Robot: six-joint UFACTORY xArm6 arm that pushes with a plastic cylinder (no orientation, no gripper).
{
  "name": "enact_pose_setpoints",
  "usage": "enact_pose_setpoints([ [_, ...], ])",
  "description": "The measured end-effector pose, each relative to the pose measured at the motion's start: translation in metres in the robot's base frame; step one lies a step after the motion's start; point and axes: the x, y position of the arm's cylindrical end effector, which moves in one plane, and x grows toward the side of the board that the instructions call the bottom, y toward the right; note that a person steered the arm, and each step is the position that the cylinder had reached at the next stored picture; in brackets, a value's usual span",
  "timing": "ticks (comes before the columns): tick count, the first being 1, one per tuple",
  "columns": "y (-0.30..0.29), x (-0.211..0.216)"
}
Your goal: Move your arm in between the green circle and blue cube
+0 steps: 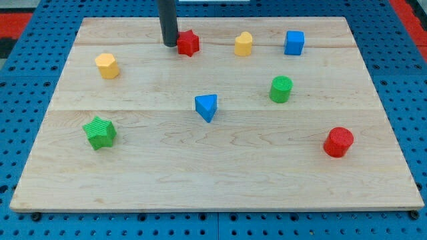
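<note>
Nearest the camera lies the front edge of a pale wooden counter [213, 193], which fills almost the whole view and rests on a blue pegboard surface [27, 227]. No gripper is fitted, so no open or closed state can be told; the arm ends in a dark upright rod, and my tip [170, 45] is set down near the view's top, left of centre, just beside the left face of a red star [189, 43], perhaps touching it. Eight small blocks are spread across the counter. Toward the view's right, the green circle [281, 89] is seen below and slightly left of the blue cube [294, 42], the two standing near each other with a bare strip of wood between them. A yellow block [244, 44] sits just left of the blue cube, a red cylinder [339, 141] at lower right, a blue triangular block [207, 107] at centre, a green star [100, 132] at lower left, and another yellow block [107, 65] at upper left. For the step to be done well, the tip should probably be drawn back from the red star, then swept rightward beneath the red star and the yellow block, so neither is pushed. It should be halted midway in the gap, without either target being nudged.
</note>
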Motion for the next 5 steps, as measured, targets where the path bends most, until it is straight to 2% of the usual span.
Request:
enact_pose_setpoints([
  [1,0.006,0.0],
  [3,-0.03,0.009],
  [5,-0.012,0.061],
])
